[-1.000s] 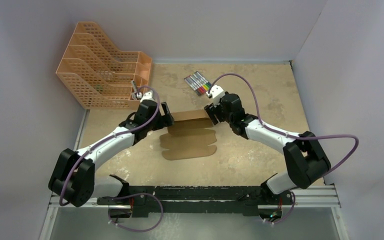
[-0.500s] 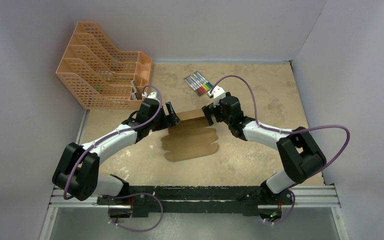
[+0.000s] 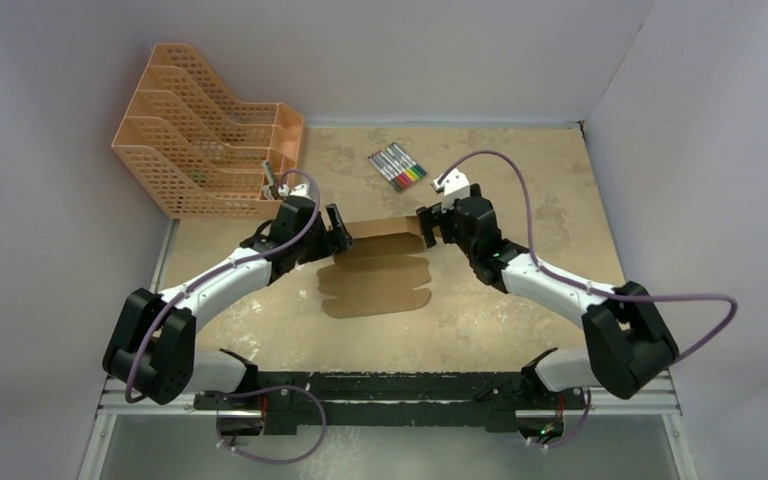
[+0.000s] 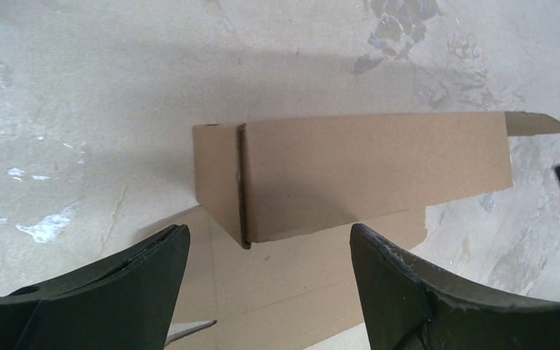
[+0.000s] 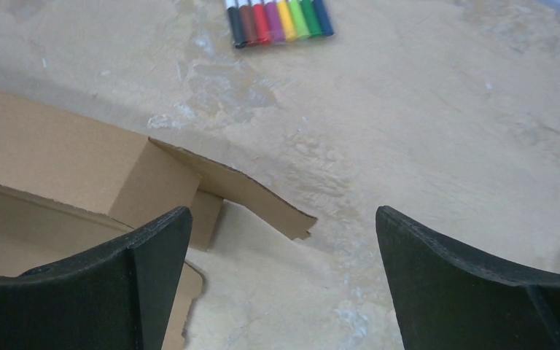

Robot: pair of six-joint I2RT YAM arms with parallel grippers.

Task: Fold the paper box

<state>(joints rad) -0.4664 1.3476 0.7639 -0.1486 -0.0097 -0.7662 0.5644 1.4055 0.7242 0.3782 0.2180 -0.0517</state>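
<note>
The paper box is a brown cardboard sheet lying mid-table, its far panel folded up as a standing wall. In the left wrist view the raised wall stands with a short end flap bent at its left corner. In the right wrist view the wall's right end has a loose flap splayed onto the table. My left gripper is open at the wall's left end, holding nothing. My right gripper is open at the wall's right end, holding nothing.
An orange mesh file rack stands at the back left. A row of coloured markers lies behind the box, also in the right wrist view. White walls close the back and the right side.
The right gripper has drawn slightly outward from the right end of the raised wall. The right arm's elbow swung right. The sheet settled back a little to the left.
</note>
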